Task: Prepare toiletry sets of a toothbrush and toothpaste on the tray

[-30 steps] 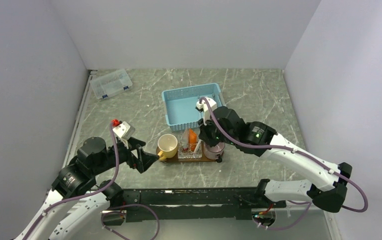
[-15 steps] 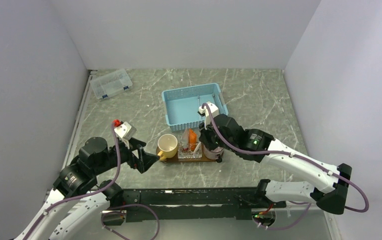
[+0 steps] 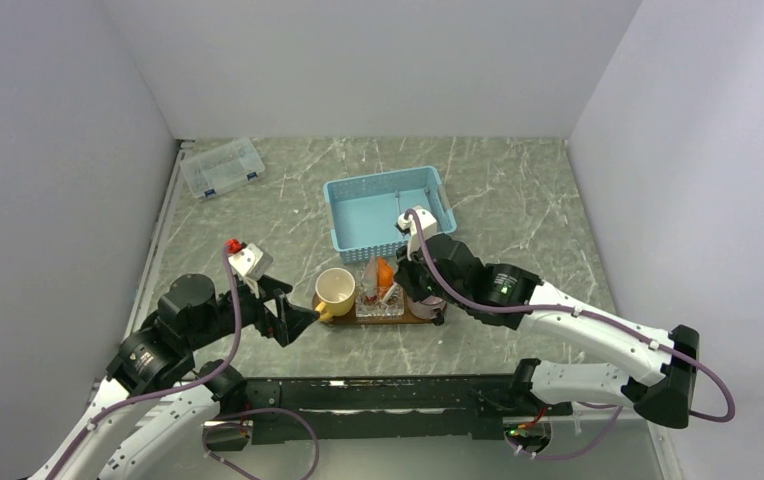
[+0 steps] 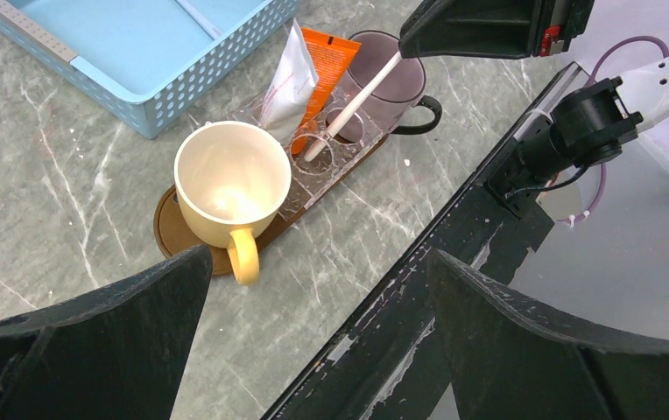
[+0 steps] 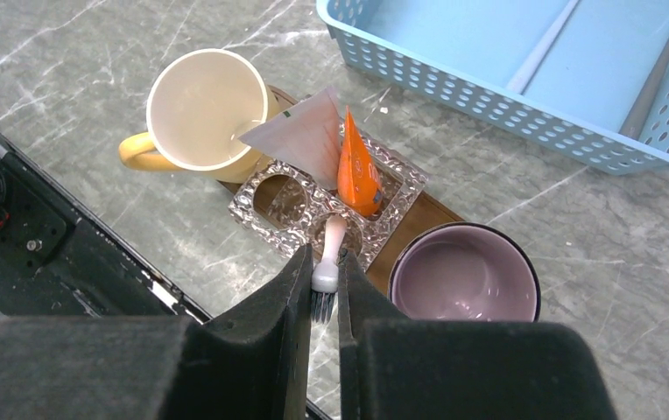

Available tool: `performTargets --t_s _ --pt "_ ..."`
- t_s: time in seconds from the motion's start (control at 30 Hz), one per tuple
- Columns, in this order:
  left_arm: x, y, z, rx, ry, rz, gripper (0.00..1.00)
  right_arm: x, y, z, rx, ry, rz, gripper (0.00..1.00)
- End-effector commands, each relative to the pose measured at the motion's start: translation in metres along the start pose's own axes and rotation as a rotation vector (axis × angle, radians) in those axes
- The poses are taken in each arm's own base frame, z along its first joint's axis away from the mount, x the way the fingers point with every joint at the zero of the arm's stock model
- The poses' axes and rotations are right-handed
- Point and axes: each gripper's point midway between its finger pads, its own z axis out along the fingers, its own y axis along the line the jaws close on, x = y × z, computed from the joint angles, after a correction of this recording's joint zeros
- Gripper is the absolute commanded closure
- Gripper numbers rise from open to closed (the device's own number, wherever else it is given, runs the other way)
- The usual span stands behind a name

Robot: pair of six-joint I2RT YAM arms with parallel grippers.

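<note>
right gripper (image 5: 324,289): jaws narrow, pinched on the bristle end of the toothbrush (image 4: 353,105)
toothbrush: tilted, head up between the jaws; lower end sits in the near-right hole of the clear holder (image 5: 401,188)
clear holder: on the tray (image 4: 173,232), between the yellow mug (image 4: 226,175) on the left and the purple mug (image 5: 464,271) on the right
orange tube (image 5: 355,166): upright in the far-right hole, just beside the toothbrush
white tube (image 5: 300,131): in the far-left hole, leaning toward the yellow mug
near-left hole: nothing in it
left gripper (image 4: 318,262): jaws wide, holding nothing, near-left of the tray, close to the yellow mug's handle, not touching
blue mesh basket (image 4: 165,96): just beyond the tray on the far side
clear lidded box (image 3: 222,166): far left corner, well apart
</note>
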Motion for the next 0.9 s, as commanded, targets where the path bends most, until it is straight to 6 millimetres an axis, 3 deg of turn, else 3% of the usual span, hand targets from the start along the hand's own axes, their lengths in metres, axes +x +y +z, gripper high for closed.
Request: performTargets --t_s 0.0,0.87 --pt "-0.006 0.001 0.004 0.001 -0.031 0.01 0.01 -0.013 0.003 0.001 0.004 -0.071 0.034 1.0" --pt "-0.005 0.001 0.005 0.004 -0.023 0.01 0.01 -0.001 -0.002 0.008 0.064 -0.103 0.026 1.0"
